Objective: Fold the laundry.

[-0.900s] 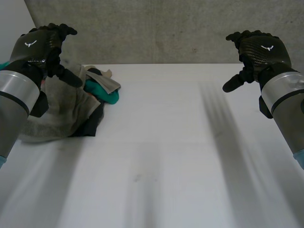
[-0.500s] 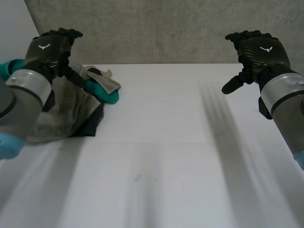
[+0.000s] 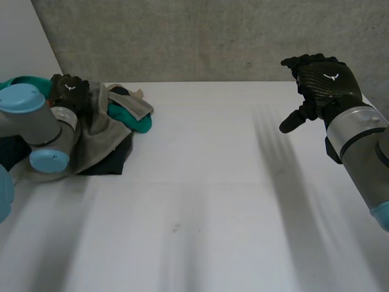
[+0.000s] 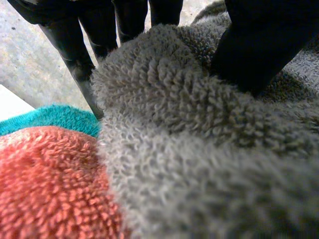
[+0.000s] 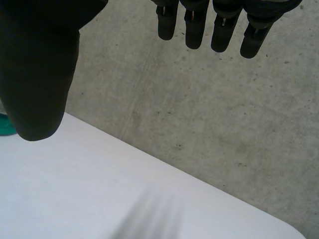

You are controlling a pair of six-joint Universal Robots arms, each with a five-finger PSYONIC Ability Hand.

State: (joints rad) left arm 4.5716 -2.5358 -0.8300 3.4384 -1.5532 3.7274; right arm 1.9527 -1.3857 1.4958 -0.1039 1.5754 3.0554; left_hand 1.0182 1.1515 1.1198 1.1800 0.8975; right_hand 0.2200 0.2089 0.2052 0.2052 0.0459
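A laundry pile lies at the table's far left: a grey towel (image 3: 100, 137) on top, a teal cloth (image 3: 138, 121) at its right and a dark cloth (image 3: 115, 163) underneath. My left hand (image 3: 68, 91) is down in the pile's far side. In the left wrist view its thumb (image 4: 259, 45) and fingers (image 4: 79, 55) pinch a raised ridge of the grey towel (image 4: 199, 149); an orange-red towel (image 4: 50, 184) and teal cloth (image 4: 45, 117) lie beside it. My right hand (image 3: 325, 82) hangs in the air over the table's far right, its fingers (image 5: 199, 25) straight and apart from the thumb, holding nothing.
The white table (image 3: 213, 201) stretches bare from the pile to the right edge. A concrete wall (image 3: 200, 36) stands right behind the table's far edge. My left arm (image 3: 33, 125) lies across the pile's near left part.
My left hand has dropped from above the pile into it and closed on the grey towel, with the arm swung low. The right hand has shifted slightly left.
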